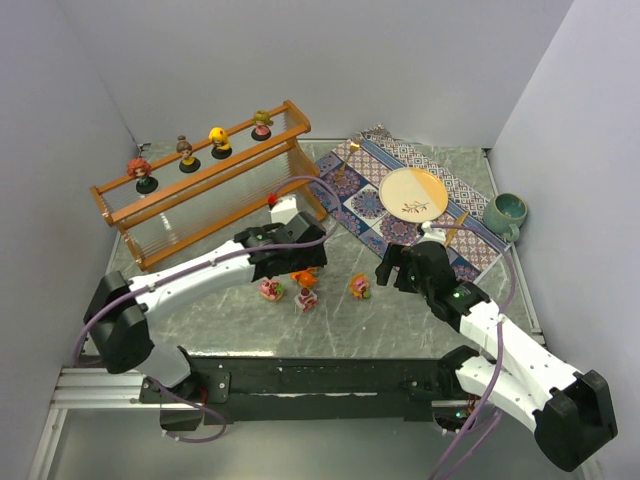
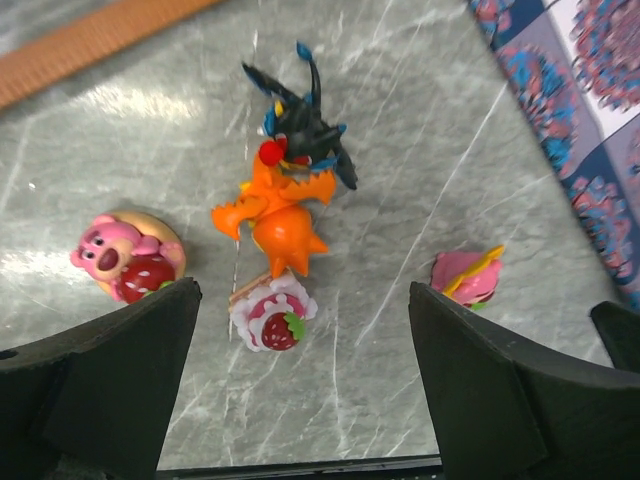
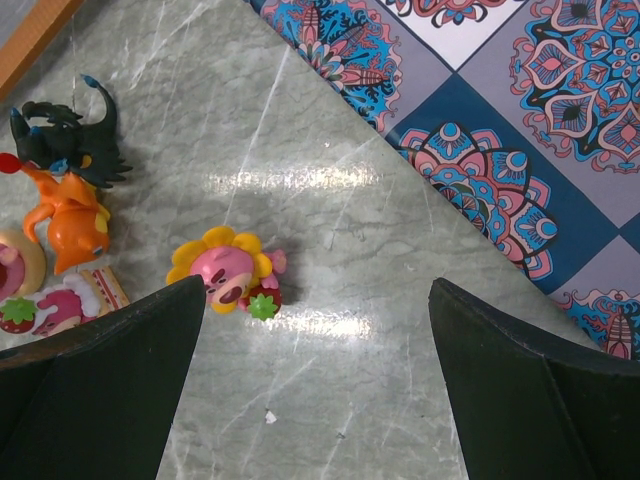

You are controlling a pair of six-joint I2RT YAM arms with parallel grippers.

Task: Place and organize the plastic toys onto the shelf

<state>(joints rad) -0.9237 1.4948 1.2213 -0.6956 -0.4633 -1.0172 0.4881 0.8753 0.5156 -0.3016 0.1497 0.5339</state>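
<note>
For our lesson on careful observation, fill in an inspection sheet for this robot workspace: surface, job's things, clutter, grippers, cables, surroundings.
Surface: grey marbled table, patterned mat at its far right.
Job's things: four dolls on the shelf top rail; five toys loose on the table.
Clutter: plate on the mat; teal mug beside it.
Grippers: left gripper open over the loose toys; right gripper open, fingers empty.
Cables: purple cables, loosely looped.
Surroundings: plain grey walls.

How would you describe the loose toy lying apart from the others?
In front of the long orange-brown wooden shelf, small plastic toys lie loose on the grey marbled tabletop. Right of that cluster, towards the patterned blue mat, lies one alone: a pink-faced figurine ringed by yellow petals, which no neighbour has.
</note>
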